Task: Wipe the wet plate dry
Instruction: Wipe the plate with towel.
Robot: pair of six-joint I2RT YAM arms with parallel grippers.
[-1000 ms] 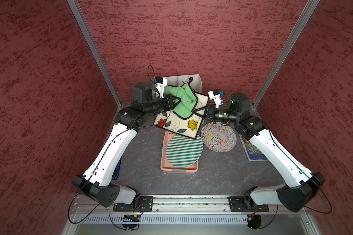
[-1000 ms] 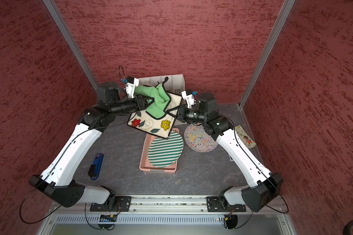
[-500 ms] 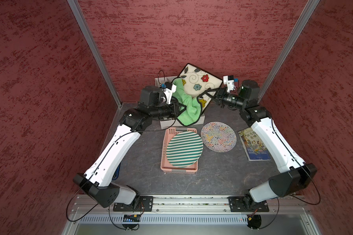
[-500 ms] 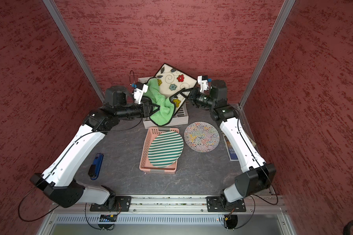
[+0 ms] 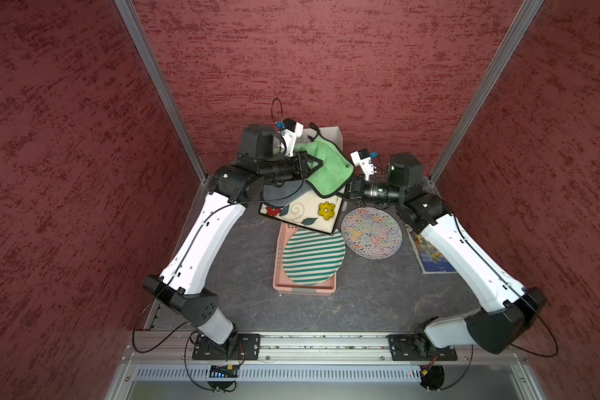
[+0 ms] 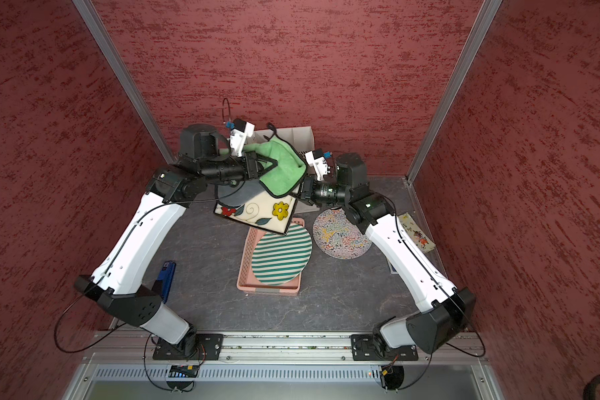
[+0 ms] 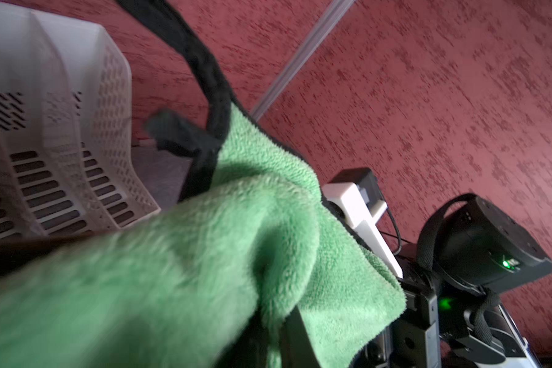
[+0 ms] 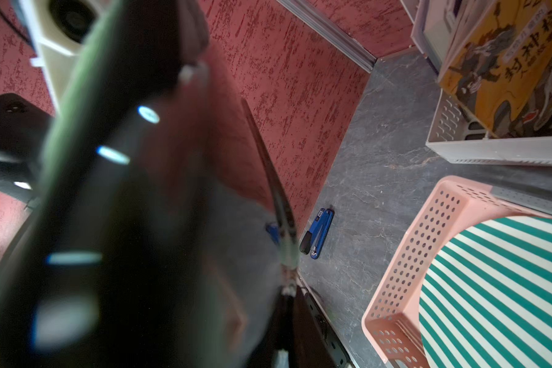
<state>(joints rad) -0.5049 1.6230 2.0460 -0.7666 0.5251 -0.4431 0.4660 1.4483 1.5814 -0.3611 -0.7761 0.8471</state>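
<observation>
A square cream plate (image 5: 305, 212) (image 6: 257, 212) with painted flowers and a dark rim hangs tilted in the air above the far end of the pink basket. My right gripper (image 5: 345, 188) (image 6: 300, 192) is shut on its right edge. In the right wrist view the plate's dark glossy underside (image 8: 134, 223) fills the left half of the picture, blurred. A green cloth (image 5: 329, 169) (image 6: 281, 169) (image 7: 204, 255) with black trim lies over the plate's far part. My left gripper (image 5: 312, 165) (image 6: 270, 166) is shut on the cloth, and the cloth hides most of its fingers.
A pink basket (image 5: 284, 287) on the dark table holds a green-striped round plate (image 5: 314, 258). A multicoloured round plate (image 5: 371, 232) lies to its right, with a booklet (image 5: 430, 259) beyond. A white rack (image 5: 333, 133) (image 7: 77, 143) stands at the back wall. A blue stapler (image 6: 165, 277) (image 8: 317, 232) lies at the left.
Half a second ago the plate was swung up towards the back wall. It is now back down over the basket, with the cloth on its far part as before.
</observation>
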